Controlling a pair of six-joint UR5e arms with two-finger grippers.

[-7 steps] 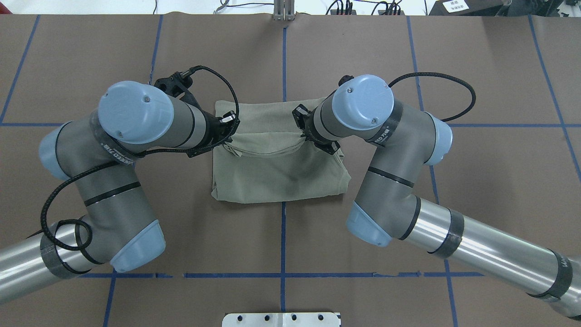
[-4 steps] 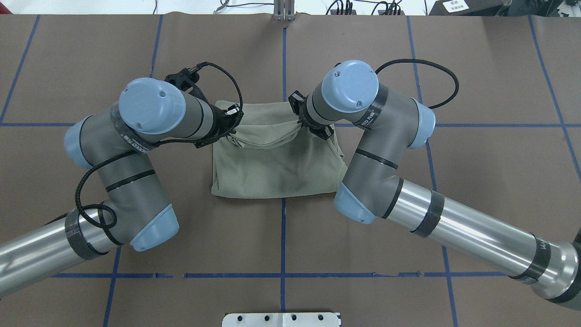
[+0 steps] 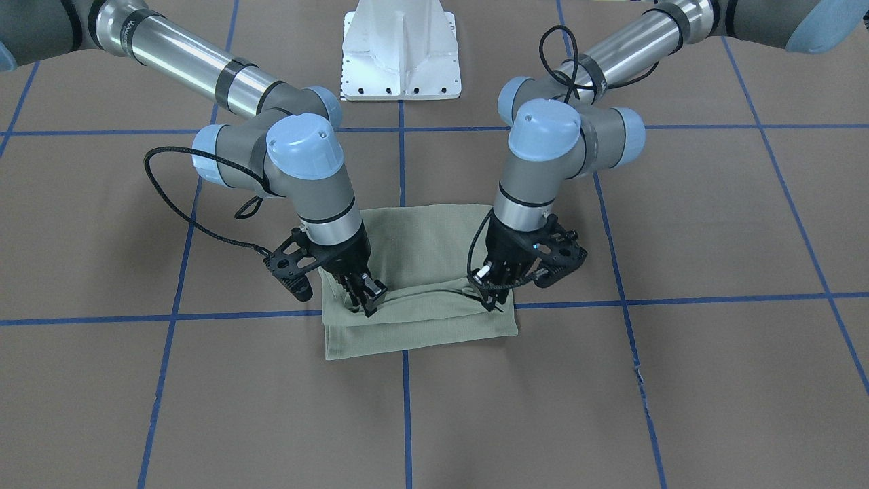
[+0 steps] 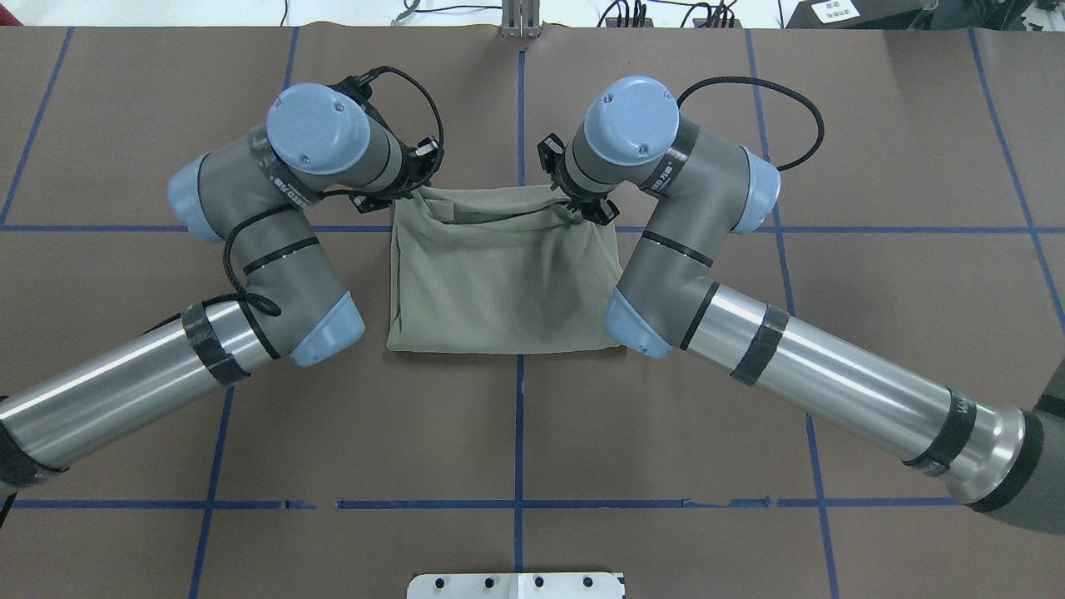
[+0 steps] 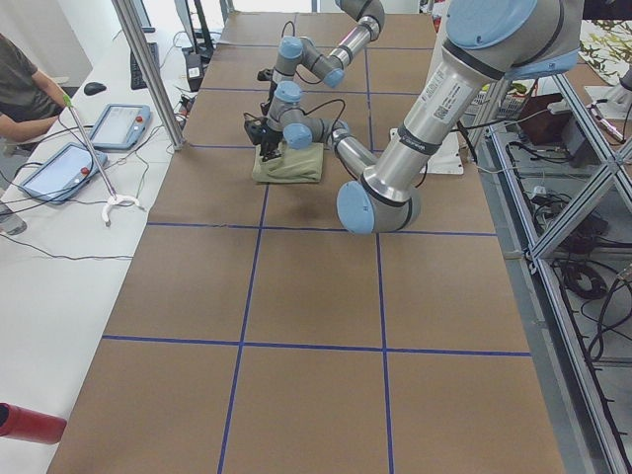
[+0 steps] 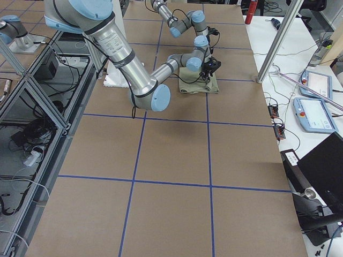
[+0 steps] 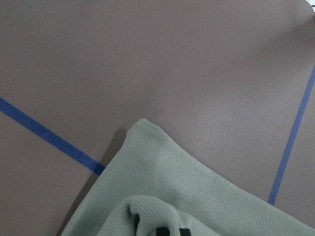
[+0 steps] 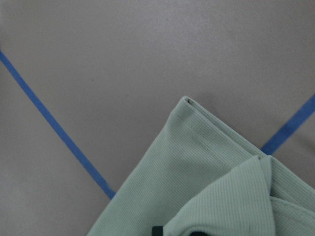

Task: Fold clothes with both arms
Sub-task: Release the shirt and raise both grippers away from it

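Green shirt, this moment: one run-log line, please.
left gripper: letting go of green shirt | right gripper: letting go of green shirt | fold: top layer being let go at far edge

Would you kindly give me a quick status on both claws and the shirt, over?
Left claw opening on shirt, far edge. Right claw opening on same edge. Shirt folded over, top layer being let go near both far corners. No obstacle seen around it.

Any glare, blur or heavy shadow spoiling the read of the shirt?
Overhead: even light, shirt sharp, glare on left arm and right arm tubes. Front-facing: soft shadows only. Wrist views: close, slightly soft. Side views: shirt too small for detail.
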